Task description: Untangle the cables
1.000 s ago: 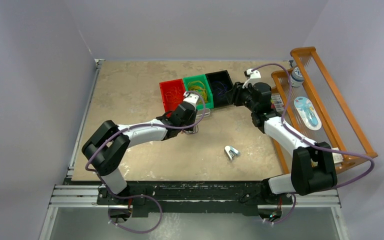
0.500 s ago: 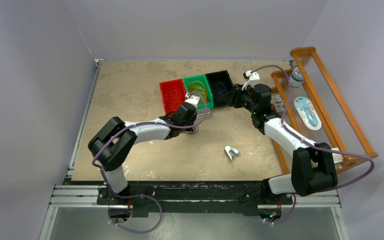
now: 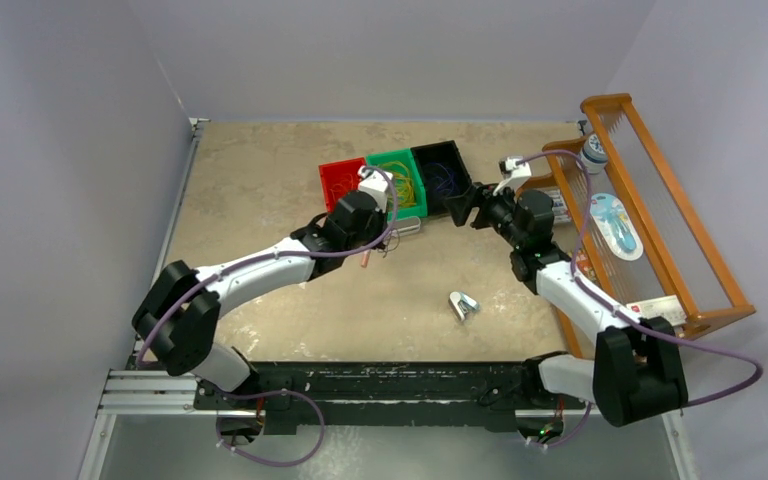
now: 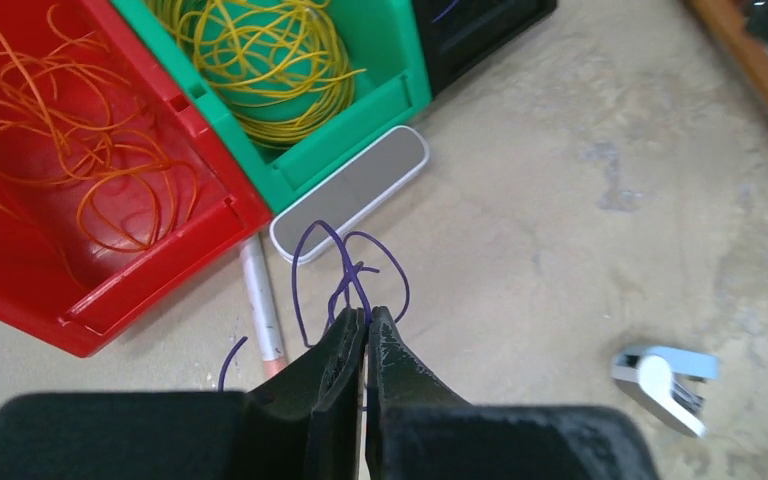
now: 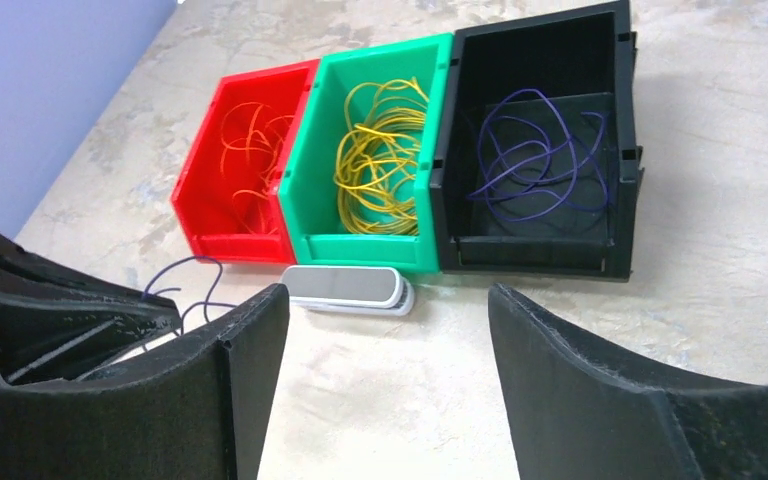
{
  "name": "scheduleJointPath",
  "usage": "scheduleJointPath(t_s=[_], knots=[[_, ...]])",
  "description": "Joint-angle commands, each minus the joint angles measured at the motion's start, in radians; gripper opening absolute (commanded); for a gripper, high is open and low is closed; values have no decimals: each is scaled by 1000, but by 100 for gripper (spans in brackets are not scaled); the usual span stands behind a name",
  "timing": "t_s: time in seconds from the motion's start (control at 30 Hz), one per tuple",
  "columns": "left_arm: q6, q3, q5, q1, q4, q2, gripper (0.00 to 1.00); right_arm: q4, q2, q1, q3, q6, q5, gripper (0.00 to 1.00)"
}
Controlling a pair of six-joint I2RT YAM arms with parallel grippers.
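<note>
Purple cable (image 4: 352, 282) was held pinched at the tips of the left pincer (image 4: 365, 325), its loops fanned just beyond them. The right pincer (image 5: 388, 300) was spread and empty. The thin cable could be lost through so shallow a grip.

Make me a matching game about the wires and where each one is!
Things:
1. orange wires
2. yellow wires
3. purple coil
4. loose purple wire

Places:
A. pinched in the left hand
B. black bin
C. red bin
D. green bin

Pairs: 1-C, 2-D, 3-B, 4-A.
</note>
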Motion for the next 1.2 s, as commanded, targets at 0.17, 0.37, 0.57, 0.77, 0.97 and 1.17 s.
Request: scheduleJointPath(t_s=[0.17,0.37,0.57,0.77,0.97,1.17], knots=[[-10,41,181,4,-92,-146,0,212,-66,5,-87,31,-228,74],[29,81,297,5,-164,-177,0,348,-3,101,-140,50,-352,70],[64,105,390,5,-191,-188,0,460,60,174,-162,95,-342,67],[79,117,419,2,-199,-191,0,538,116,188,-159,125,-366,65],[82,126,428,0,-192,-186,0,579,170,200,-149,139,-401,65],[74,141,482,-10,-183,-185,0,707,280,209,-119,196,-366,59]])
